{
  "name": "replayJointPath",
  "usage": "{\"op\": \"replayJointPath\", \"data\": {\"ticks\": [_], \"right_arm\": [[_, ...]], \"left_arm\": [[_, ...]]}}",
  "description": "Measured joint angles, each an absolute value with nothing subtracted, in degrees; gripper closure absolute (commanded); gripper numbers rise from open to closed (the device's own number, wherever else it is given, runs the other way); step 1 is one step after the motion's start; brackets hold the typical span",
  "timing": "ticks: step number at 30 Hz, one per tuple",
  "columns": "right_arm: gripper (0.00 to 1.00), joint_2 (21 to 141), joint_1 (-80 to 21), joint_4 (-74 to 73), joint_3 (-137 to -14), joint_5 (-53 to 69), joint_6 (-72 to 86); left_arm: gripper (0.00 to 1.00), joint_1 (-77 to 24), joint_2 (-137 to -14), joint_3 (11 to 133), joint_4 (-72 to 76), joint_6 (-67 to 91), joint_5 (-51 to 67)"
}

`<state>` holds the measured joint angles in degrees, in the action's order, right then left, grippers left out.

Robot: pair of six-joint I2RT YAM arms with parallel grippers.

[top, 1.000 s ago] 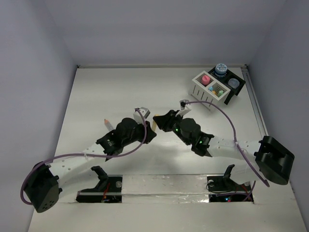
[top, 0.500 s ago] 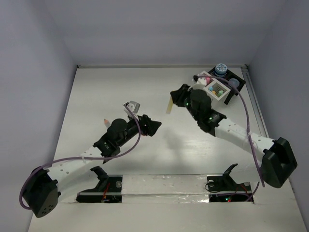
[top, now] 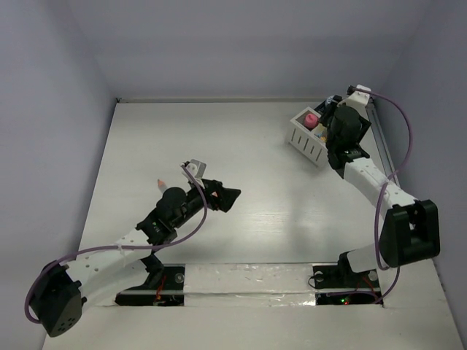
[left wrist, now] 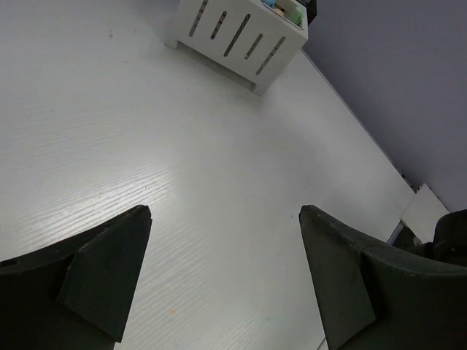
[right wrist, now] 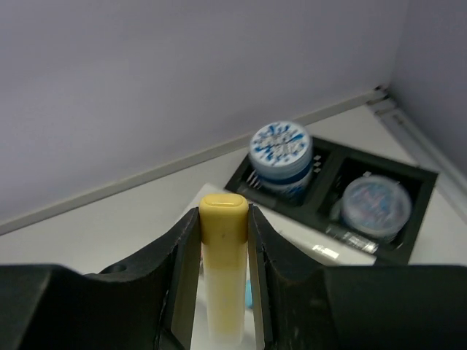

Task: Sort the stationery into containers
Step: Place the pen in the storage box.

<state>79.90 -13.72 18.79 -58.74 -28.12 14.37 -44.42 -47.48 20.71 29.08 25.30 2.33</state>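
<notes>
My right gripper (right wrist: 224, 215) is shut on a yellow stick (right wrist: 223, 277), held upright between both fingers. In the top view the right gripper (top: 337, 133) hangs over the white slatted box (top: 306, 143), where a pink cap (top: 311, 119) shows. Beyond the stick, the black tray section (right wrist: 325, 191) holds a blue-patterned round pot (right wrist: 281, 152) and a pale-blue pot (right wrist: 376, 204). My left gripper (top: 223, 197) stands open over bare table at mid-left, nothing between its fingers (left wrist: 109, 270). The white box (left wrist: 241, 33) is far ahead of it.
A small stick with a pink tip (top: 160, 181) lies on the table just left of the left arm. The table's right rail (top: 387, 168) runs beside the containers. The back wall stands close behind the black tray.
The two grippers met at mid-table; the left opened and drew back slightly. The right arm swung the yellow stick to the far right, over the containers.
</notes>
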Motion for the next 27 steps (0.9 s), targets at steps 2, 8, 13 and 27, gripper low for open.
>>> {"op": "replayJointPath", "data": {"ticks": [2,8,13,27], "right_arm": [[1.0,82.24,-12.32,21.98,-58.98,-28.88,11.07],[1.0,89.6,-11.33,31.46,-60.45,-30.92,-0.58],[1.0,94.06,-11.33,35.75,-60.93,-31.05,-6.44],[0.67,94.43,-11.33,44.64,-51.81,-31.94,-8.93]], "left_arm": [[0.2,-44.45,-47.35,20.32,29.52,25.26,2.46],[0.2,-44.53,-46.33,18.96,29.76,24.97,2.5],[0.2,-44.53,-45.69,18.76,29.8,24.71,2.46],[0.2,-44.53,-46.81,18.76,30.22,24.47,2.42]]}}
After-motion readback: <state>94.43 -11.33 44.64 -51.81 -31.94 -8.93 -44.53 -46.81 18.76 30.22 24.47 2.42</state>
